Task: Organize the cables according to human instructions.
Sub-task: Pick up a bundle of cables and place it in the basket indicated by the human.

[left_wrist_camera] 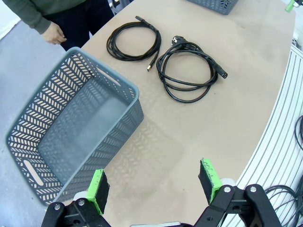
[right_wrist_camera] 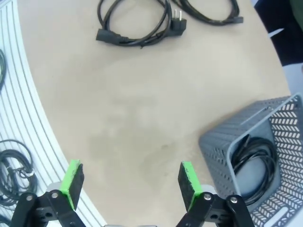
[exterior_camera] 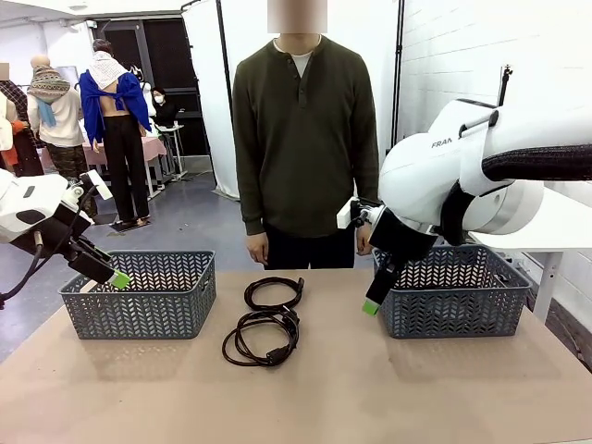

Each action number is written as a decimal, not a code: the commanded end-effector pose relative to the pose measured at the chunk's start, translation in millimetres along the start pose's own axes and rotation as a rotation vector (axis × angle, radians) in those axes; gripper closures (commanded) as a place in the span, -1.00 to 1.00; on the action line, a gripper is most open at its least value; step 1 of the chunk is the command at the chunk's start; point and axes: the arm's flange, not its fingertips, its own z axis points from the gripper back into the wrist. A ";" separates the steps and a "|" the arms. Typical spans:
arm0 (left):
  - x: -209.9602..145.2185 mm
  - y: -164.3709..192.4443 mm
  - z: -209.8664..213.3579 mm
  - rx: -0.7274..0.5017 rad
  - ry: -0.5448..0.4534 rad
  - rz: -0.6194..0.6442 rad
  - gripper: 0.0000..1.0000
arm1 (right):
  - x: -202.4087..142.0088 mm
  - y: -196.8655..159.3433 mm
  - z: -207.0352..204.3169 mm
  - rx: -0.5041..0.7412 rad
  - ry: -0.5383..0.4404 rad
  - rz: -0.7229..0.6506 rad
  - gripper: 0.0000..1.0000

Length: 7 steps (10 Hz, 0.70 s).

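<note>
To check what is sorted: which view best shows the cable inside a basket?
The right wrist view: it looks down into the basket onto the coiled cable. The front view gives this basket's wall, the left wrist view its corner.

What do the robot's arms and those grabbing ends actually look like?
Both arms are glossy white with rounded, bulbous joints. The right arm carries grey lettering starting FRAN and a black hose; a thin black cable trails from the left arm. The left pincer and right pincer are black, two-fingered, with bright green pads at the tips.
</note>
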 end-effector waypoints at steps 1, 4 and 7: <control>-1.1 1.8 -0.2 -0.009 -0.011 0.004 -1.00 | 0.1 -13.3 5.3 -0.009 0.000 -0.012 -1.00; -1.1 1.8 -0.2 -0.009 -0.011 0.004 -1.00 | 0.1 -13.3 5.3 -0.009 0.000 -0.012 -1.00; -1.1 1.8 -0.2 -0.009 -0.011 0.004 -1.00 | 0.1 -13.3 5.3 -0.009 0.000 -0.012 -1.00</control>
